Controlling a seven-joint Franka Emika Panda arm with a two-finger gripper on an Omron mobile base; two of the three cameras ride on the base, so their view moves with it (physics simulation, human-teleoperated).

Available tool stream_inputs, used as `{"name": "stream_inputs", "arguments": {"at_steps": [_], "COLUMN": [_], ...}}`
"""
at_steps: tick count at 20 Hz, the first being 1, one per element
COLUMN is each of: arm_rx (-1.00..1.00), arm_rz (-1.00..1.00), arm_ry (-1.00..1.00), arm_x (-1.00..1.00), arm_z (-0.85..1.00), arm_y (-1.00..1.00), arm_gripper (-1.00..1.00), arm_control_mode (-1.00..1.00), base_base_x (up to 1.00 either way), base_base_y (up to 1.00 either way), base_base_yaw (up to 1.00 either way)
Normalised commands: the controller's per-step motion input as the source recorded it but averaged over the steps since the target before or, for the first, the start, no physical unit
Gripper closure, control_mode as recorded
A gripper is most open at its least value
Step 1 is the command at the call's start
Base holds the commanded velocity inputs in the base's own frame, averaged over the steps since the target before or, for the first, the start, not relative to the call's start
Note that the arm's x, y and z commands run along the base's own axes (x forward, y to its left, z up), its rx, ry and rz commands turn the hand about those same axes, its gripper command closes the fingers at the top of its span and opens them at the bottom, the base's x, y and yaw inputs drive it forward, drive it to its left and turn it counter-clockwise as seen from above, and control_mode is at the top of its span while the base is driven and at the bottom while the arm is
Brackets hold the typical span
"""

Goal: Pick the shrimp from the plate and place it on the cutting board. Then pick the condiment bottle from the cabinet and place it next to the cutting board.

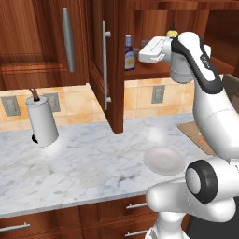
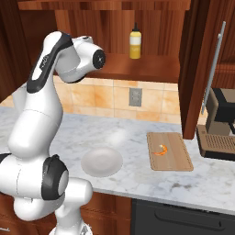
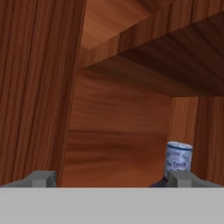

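Observation:
The cabinet [image 1: 115, 70] stands open, and the condiment bottle [image 1: 129, 53] is upright on its shelf. My gripper [image 1: 139, 52] is open at shelf height, just right of the bottle and pointing at it. In the hand view the bottle's blue-grey cap [image 3: 178, 156] rises just above the right fingertip [image 3: 181, 178], off to the right of the gripper's [image 3: 111, 179] centre. The shrimp [image 2: 160, 150] lies on the cutting board [image 2: 176, 160]. The plate [image 2: 102, 161] sits bare on the counter left of the board.
A yellow squeeze bottle [image 2: 134, 42] stands further along the same shelf. The open cabinet door [image 1: 106, 60] hangs left of the bottle. A paper towel roll [image 1: 42, 120] is at the counter's left, and a coffee machine [image 2: 220, 124] is right of the board.

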Motion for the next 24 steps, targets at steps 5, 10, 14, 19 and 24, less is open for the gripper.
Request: {"name": "stream_inputs", "arguments": {"at_steps": [5, 10, 14, 19, 24], "arm_rx": [0.0, 0.0, 0.0, 0.0, 0.0], "arm_rz": [0.0, 0.0, 0.0, 0.0, 0.0], "arm_ry": [0.02, 0.0, 0.0, 0.0, 0.0], "arm_x": [0.06, 0.14, 0.18, 0.15, 0.12], "arm_z": [0.0, 0.0, 0.0, 0.0, 0.0], "arm_y": [0.09, 0.0, 0.0, 0.0, 0.0], "arm_gripper": [-1.0, -1.0, -1.0, -1.0, -1.0], "arm_control_mode": [-1.0, -1.0, -1.0, -1.0, -1.0], "base_base_x": [0.0, 0.0, 0.0, 0.0, 0.0], "base_base_y": [0.0, 0.0, 0.0, 0.0, 0.0], "base_base_yaw": [0.0, 0.0, 0.0, 0.0, 0.0]}}
